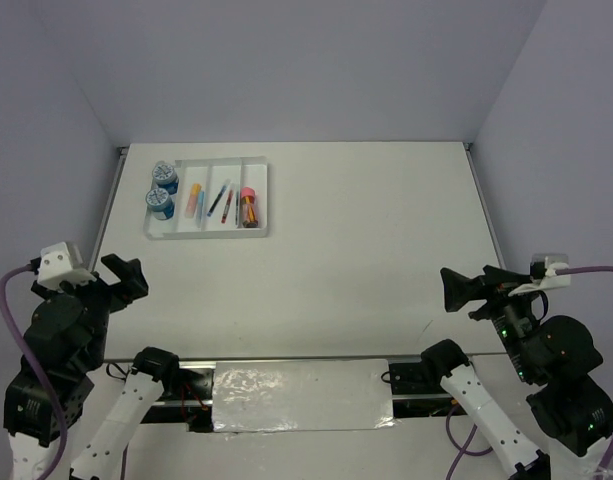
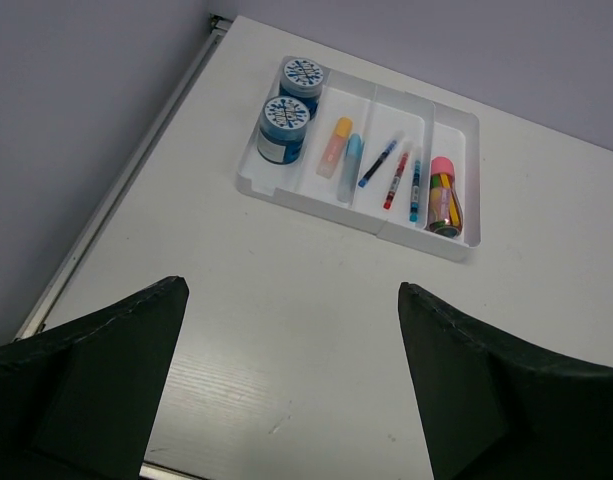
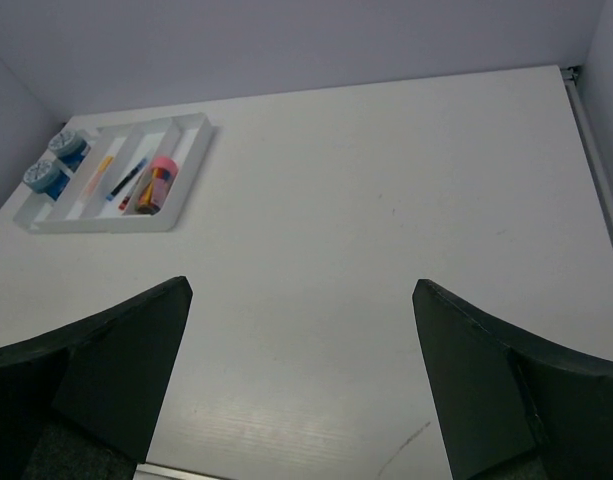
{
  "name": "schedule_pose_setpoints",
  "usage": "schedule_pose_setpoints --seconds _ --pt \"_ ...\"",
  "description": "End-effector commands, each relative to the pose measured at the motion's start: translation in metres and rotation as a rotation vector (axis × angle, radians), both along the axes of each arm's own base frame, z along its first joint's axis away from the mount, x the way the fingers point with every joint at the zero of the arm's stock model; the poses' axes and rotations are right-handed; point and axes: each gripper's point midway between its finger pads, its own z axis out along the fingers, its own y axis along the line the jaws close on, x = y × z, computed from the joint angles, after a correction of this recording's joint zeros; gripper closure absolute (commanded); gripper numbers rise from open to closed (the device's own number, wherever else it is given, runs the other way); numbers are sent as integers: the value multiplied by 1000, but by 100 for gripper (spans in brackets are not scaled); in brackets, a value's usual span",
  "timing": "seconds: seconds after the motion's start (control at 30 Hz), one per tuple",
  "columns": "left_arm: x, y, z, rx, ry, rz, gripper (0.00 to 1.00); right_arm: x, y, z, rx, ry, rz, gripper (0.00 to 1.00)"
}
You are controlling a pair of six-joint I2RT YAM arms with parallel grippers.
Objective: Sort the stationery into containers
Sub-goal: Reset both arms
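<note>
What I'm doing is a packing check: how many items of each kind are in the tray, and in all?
Blue-lidded tubs: 2
Pens: 3
Markers, orange and light-blue: 2
Pink-capped orange piece: 1
Total: 8, all inside the white tray.

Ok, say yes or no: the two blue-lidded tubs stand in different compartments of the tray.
No, the far tub and the near tub both stand in the tray's left end compartment, one behind the other.
</note>
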Motion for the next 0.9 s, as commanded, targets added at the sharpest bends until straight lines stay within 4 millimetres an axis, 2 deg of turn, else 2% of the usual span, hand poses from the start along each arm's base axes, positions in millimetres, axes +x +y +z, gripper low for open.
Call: schedule_pose_setpoints --seconds 0.0,0.17,0.4,0.87 --pt "-19 6 3 7 2 8 1 -2 -6 -14 -38 46 -25 0" --pt "-26 6 6 1 -31 -5 1 2 -3 -12 -33 59 -19 0" --pt "-23 5 3 -4 -15 -2 1 3 4 -7 -7 41 12 0" --pt "-17 4 0 -9 -16 2 1 8 7 -19 -14 73 11 0"
